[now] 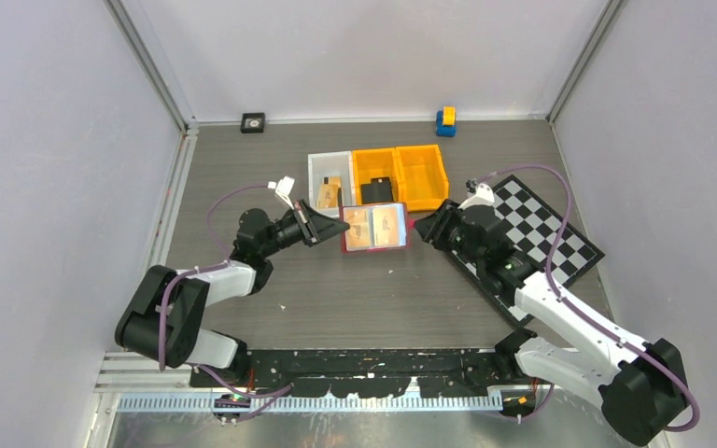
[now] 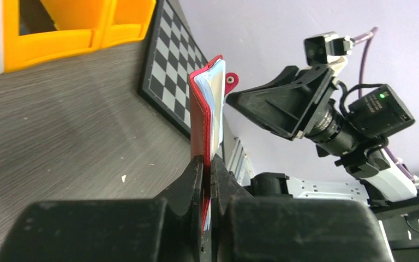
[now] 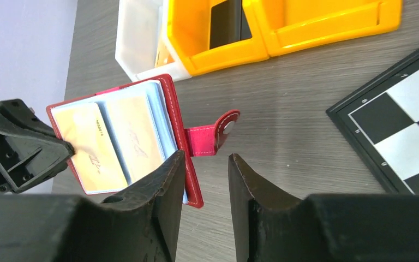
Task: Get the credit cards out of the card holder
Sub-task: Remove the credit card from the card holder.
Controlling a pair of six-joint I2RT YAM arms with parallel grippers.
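First, left gripper (image 2: pixel 207 164): shut tight on the left edge of the wallet (image 3: pixel 120 136).
Right gripper (image 3: pixel 206 158): fingers apart, holding nothing, just beside the wallet's right edge.
Wallet: open, inside facing up, between the two grippers.
Cards (image 3: pixel 90 147): two tan ones, side by side, inside the clear sleeves.
Tab (image 3: pixel 218 134): red, sticking out toward the right gripper.
Board (image 1: pixel 551 229): black and white squares, under the right arm.
Bins (image 1: pixel 399 173): one white, two orange, behind the wallet.
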